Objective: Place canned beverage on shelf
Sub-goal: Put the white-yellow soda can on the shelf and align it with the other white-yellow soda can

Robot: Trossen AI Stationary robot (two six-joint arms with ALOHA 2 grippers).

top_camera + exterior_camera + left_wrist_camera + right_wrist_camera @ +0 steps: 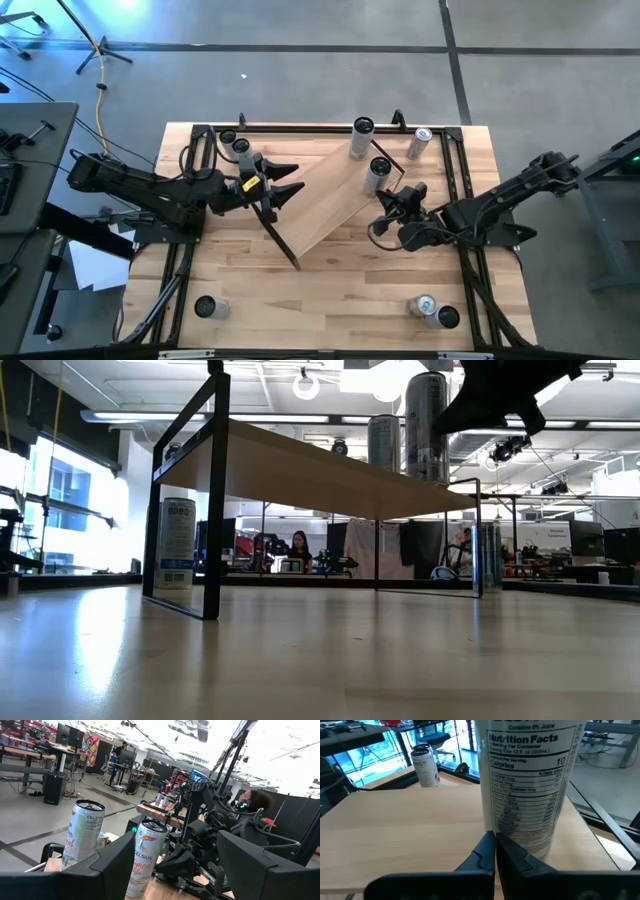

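Observation:
The shelf, a pale board on black end brackets, stands slantwise at the table's middle; it also shows in the low view. Two tall cans stand upright on its far right part: one near my right gripper and one farther back. My right gripper is shut, its tips right at the nearer can's side. My left gripper is open and empty over the shelf's left part. My right gripper has its shut fingertips at the side wall of the nearer can, coming from the table's near right side. I cannot tell whether they touch it. The can stands upright on the shelf board.
A can stands near the table's far right corner. Two more cans stand at the far left by the shelf's end. A single can stands at the near left and two at the near right. A person sits in the room beyond.

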